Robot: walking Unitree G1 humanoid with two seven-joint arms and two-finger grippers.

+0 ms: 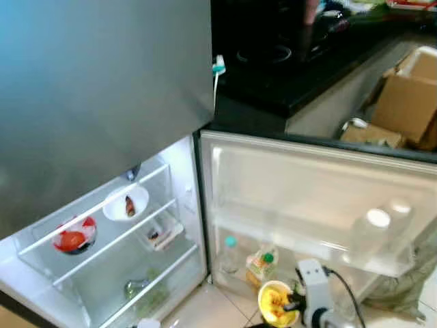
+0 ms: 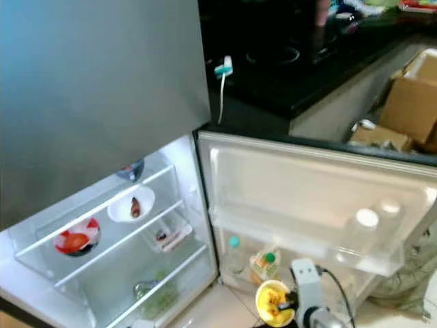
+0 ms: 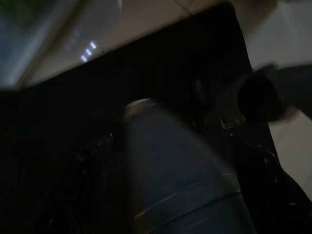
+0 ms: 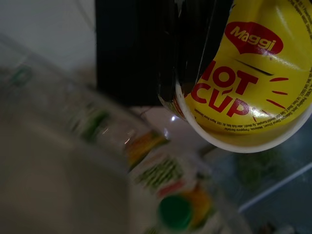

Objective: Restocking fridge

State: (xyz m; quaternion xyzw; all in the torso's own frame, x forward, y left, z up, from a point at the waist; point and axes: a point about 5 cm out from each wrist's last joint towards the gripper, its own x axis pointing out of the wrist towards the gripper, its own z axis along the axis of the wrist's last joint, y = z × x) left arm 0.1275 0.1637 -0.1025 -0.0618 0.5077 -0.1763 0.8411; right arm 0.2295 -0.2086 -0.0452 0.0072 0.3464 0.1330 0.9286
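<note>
in front of the open fridge [image 1: 184, 178], the right pincer [image 1: 292, 305] is clamped on a yellow noodle cup [image 1: 275, 303], holding it well above the floor by the door. in the right wrist view a black finger [image 4: 195, 44] presses across the cup's [image 4: 253, 73] printed lid. just beyond the cup, in the bottom rack of the door [image 1: 307, 198], stand a bottle with a green cap [image 1: 261, 265] and, to its left, a clear bottle with a teal cap [image 1: 231, 254]. higher in the door, two white-capped bottles [image 1: 377, 225] sit side by side on the right. inside the fridge, on the left, a red bowl [image 1: 74, 236] and a white bowl [image 1: 126, 203] rest on the upper shelf, a small tray [image 1: 162, 236] on the next one down, and greens [image 1: 147, 290] lie at the bottom. far right, a cardboard box [image 1: 410, 99] stands beside the dark worktop [image 1: 293, 61]. the left wrist view is very dark and blurred; i cannot tell how the left pincer is set.
</note>
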